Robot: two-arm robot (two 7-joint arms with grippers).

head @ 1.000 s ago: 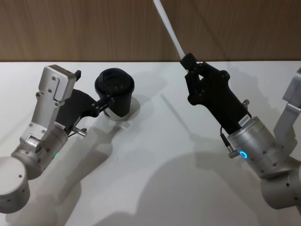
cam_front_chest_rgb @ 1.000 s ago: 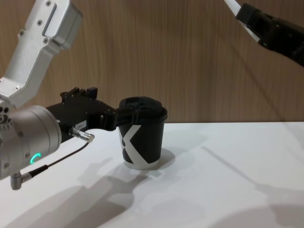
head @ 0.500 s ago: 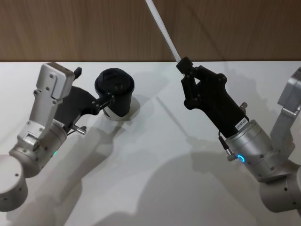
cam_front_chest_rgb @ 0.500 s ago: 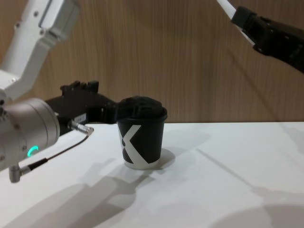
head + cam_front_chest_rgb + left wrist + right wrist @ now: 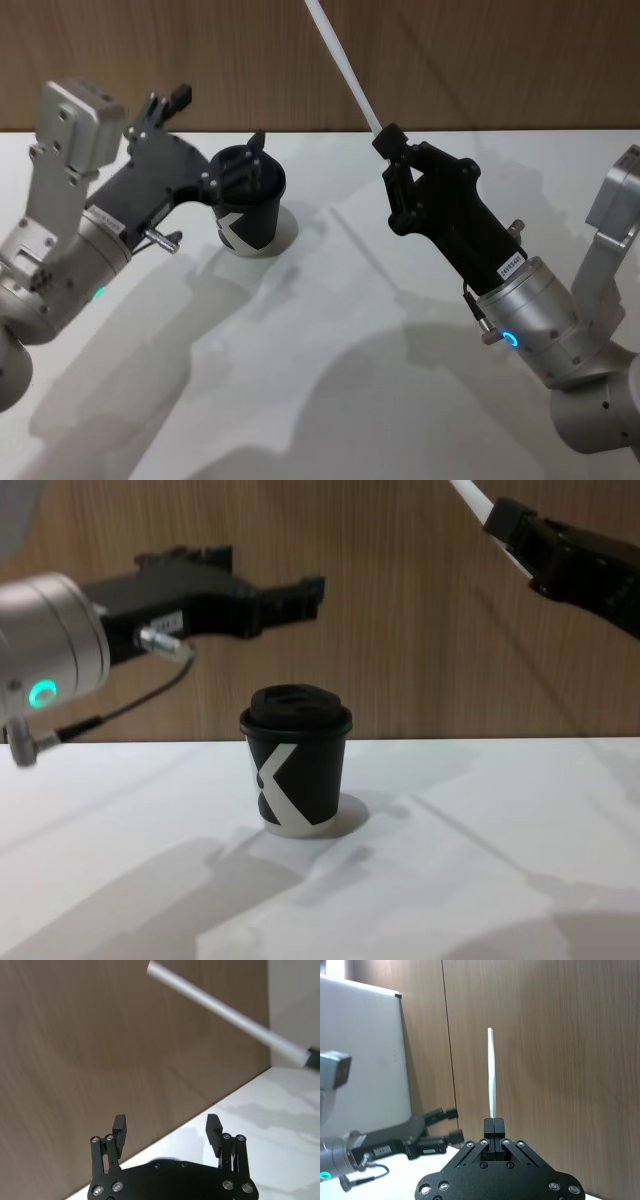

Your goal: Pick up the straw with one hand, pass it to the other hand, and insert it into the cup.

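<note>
My right gripper [image 5: 388,140] pinches the thin white straw [image 5: 345,70], which slants up toward my spread left gripper [image 5: 167,1124] above the black paper cup [image 5: 295,770].

head view looks steeply down on table [image 5: 330,390]; chest view low, side-on; both share cup [image 5: 256,213]; wrist views face wall [image 5: 560,1060].

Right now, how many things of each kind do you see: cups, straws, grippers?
Cups: 1, the cup, lid on.
Straws: 1, the straw.
Grippers: 2, the left gripper open, the right gripper shut on the straw.
Total: 4.
</note>
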